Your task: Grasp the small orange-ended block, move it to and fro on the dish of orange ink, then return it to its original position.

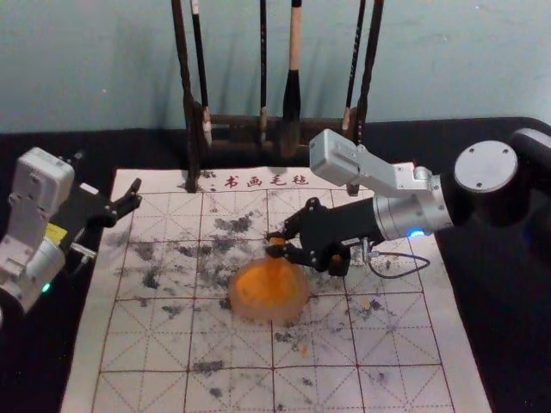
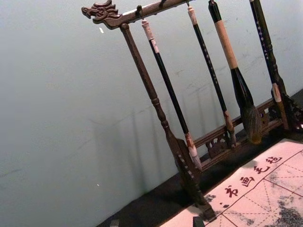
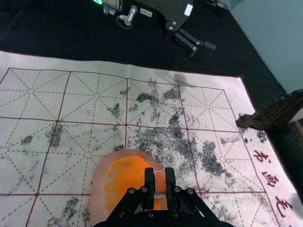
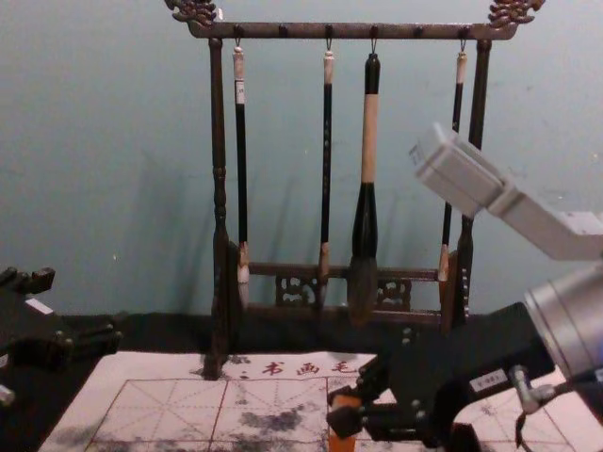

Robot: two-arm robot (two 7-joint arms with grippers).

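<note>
Pinching the block upright over the dish, likely to ink its lower end, the right hand is mid-frame, the left hand idle, spread, at left.

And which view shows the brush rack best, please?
The chest view: the brush rack faces it, crossbar and both posts. The head view cuts off its top; the left wrist view shows it aslant; the right wrist view catches one foot.

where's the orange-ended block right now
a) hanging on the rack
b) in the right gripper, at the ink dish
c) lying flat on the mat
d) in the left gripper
B: the right gripper pinches the block at the dish of orange ink.
</note>
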